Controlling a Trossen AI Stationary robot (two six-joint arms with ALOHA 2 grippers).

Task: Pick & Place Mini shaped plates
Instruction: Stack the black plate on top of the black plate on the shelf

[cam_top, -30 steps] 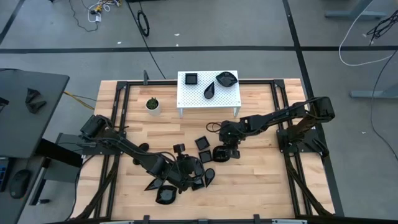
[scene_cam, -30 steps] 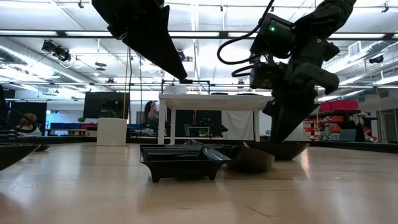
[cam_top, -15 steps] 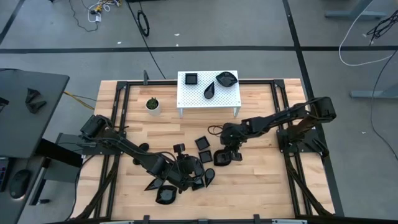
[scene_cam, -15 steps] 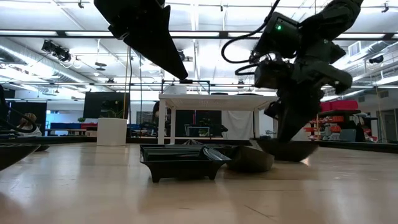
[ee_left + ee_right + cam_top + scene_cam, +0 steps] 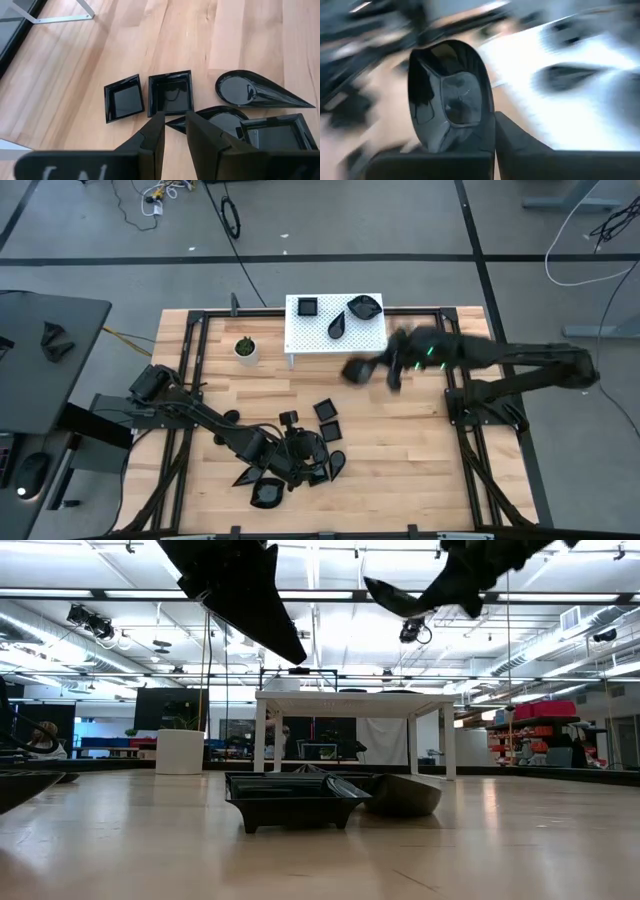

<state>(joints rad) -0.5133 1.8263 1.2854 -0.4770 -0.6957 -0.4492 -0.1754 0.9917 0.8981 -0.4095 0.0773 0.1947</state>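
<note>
High view: the wooden table (image 5: pixel 420 470) fills the middle of the frame, with both dark arms reaching in from its sides. The white perforated stand (image 5: pixel 335 332) sits at the table's upper centre and carries three mini shaped plates (image 5: pixel 364 306); a small white pot with a plant (image 5: pixel 245 348) stands just left of it. The right gripper (image 5: pixel 372 370) hangs blurred right of centre, just below the stand's right end, clamped together on the rim of a rounded leaf-shaped plate (image 5: pixel 451 105), lifted clear of the table. The left gripper (image 5: pixel 300 452) sits low over the lower centre with its fingers a little apart and nothing between them. Beneath and around it lie more black plates: two square dishes (image 5: pixel 171 92) side by side, a teardrop dish (image 5: pixel 252 90) and others overlapping near the lower centre.
</note>
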